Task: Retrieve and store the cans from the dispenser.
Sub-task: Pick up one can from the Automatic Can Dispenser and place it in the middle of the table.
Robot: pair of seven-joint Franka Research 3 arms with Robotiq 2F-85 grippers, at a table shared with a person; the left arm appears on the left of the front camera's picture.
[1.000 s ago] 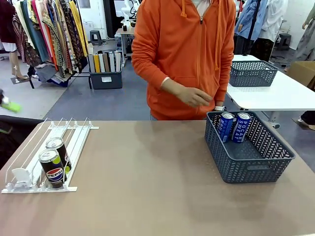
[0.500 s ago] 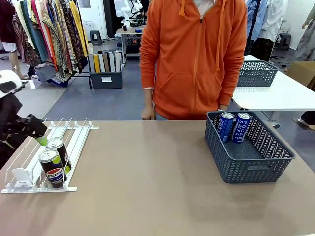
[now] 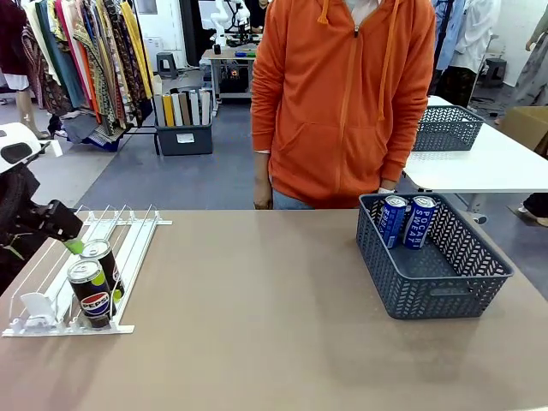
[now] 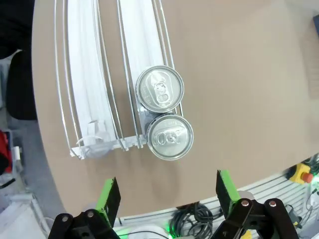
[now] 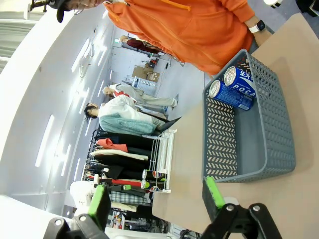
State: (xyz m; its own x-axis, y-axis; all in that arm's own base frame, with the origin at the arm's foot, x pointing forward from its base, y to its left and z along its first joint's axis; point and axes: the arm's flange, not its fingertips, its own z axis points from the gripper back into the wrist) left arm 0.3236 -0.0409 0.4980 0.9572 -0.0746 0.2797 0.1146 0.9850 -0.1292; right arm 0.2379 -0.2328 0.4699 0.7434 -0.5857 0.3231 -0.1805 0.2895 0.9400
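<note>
**Left claw open above the dispenser, two Pepsi cans below it**

The left claw (image 4: 167, 195) is wide open; its two green pads stand far apart and hold nothing. In the left wrist view it looks down on the silver tops of the two black Pepsi cans (image 4: 165, 113). Both cans lie ahead of the pads, in line with the gap but not between the fingers. The cans touch each other at the low end of one lane of the white dispenser (image 4: 84, 74).

In the front view the dispenser (image 3: 141, 235) lies on the left part of the worktop (image 3: 257, 334). There the left claw (image 3: 68, 235) hangs over its left rails, with one green pad just beside the rear Pepsi can (image 3: 104, 259). Contact cannot be told.

The right claw (image 5: 155, 196) is open too and empty, well apart from the dispenser. Two blue cans (image 3: 408, 221) stand side by side in the far corner of the dark grey basket (image 3: 445, 295), on the right part of the worktop. A person (image 3: 342, 103) in an orange hoodie stands at the far side.
</note>
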